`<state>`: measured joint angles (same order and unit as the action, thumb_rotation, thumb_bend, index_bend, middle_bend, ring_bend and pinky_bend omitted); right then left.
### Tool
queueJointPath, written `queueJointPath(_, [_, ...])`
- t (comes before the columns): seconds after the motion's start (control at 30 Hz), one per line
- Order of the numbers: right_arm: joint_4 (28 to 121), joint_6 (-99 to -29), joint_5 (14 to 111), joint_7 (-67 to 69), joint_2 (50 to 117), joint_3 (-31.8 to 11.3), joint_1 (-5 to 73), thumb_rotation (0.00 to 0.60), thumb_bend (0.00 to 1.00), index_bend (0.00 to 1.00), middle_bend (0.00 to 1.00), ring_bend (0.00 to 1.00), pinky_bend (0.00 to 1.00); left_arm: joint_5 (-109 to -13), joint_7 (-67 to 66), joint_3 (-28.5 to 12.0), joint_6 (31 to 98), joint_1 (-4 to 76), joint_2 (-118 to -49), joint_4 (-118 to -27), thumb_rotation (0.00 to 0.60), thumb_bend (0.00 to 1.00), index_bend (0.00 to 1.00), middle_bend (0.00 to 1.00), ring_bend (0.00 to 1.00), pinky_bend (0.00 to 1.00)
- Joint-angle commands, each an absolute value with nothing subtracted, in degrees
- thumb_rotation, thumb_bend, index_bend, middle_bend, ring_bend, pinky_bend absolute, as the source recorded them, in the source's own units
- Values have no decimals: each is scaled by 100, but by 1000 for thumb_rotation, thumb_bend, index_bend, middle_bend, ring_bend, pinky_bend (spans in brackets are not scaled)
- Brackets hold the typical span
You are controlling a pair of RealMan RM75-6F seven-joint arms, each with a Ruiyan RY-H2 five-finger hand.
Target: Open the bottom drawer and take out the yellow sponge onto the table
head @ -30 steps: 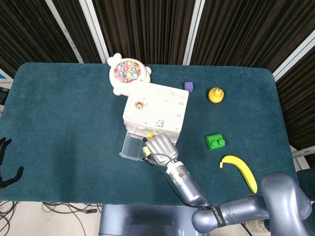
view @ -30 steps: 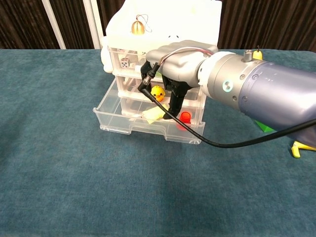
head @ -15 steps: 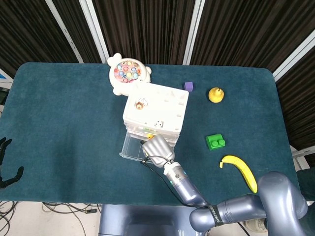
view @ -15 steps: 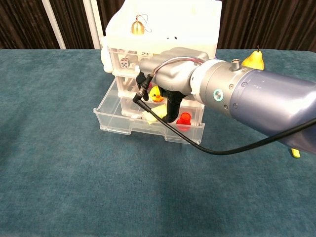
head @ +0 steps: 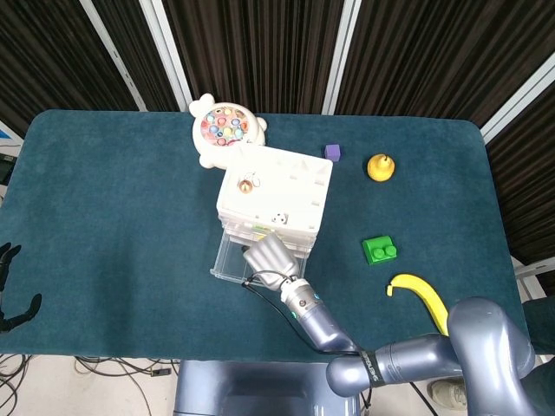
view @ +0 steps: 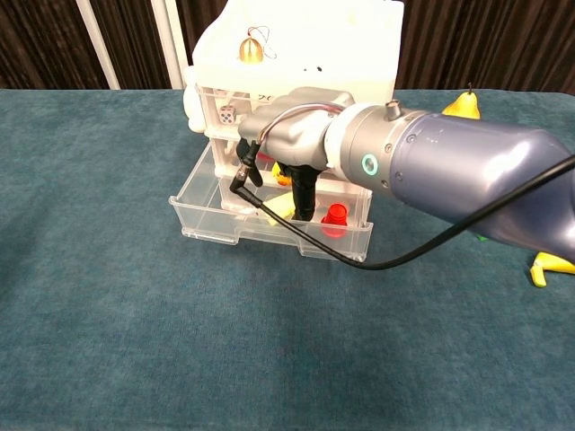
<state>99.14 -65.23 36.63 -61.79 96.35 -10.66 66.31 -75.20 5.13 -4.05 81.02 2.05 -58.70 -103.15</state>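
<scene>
The white drawer unit (head: 276, 192) (view: 305, 49) stands mid-table with its clear bottom drawer (head: 227, 258) (view: 260, 235) pulled out. My right hand (head: 270, 256) (view: 295, 142) hangs over the open drawer, its dark fingers (view: 303, 193) reaching down inside. A good part of the yellow sponge (view: 282, 207) shows beside those fingers on the drawer floor. The fingers touch it, but whether they grip it is hidden. In the head view the hand covers the sponge. Only the dark fingertips of my left hand (head: 10, 290) show, spread and holding nothing, at the table's near left edge.
A red cup (view: 334, 219) sits in the drawer right of the sponge. On the table are a fishing toy (head: 227, 130), a purple cube (head: 332, 152), a yellow pear (head: 379, 166), a green brick (head: 380, 250) and a banana (head: 422, 302). A bell (head: 249, 183) rests on the unit.
My right hand has shifted left along the open drawer, and its fingers leave most of the sponge in view. The drawer and left hand have not moved.
</scene>
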Motion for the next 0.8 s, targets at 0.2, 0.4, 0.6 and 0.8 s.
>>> queueJointPath(0.2, [9798, -6507, 3625, -6259, 9658, -1023, 6720, 600, 204, 407, 1000, 1000, 1000, -7521, 503, -408, 8120, 202, -5874, -10318, 600, 359, 34, 0, 0, 0])
queueJointPath(0.4, [9739, -6482, 3620, -6279, 9696, -997, 6770, 600, 204, 408, 1000, 1000, 1000, -7514, 498, -410, 8126, 199, -5876, -10320, 600, 359, 34, 0, 0, 0])
queueJointPath(0.6, [9653, -6438, 3568, -6349, 9747, -982, 6851, 600, 204, 408, 1000, 1000, 1000, -7513, 504, -407, 8123, 198, -5873, -10321, 600, 359, 34, 0, 0, 0])
queueJointPath(0.8, [9535, -6425, 3542, -6409, 9823, -948, 6908, 600, 204, 411, 1000, 1000, 1000, -7518, 510, -404, 8117, 200, -5869, -10322, 600, 359, 34, 0, 0, 0])
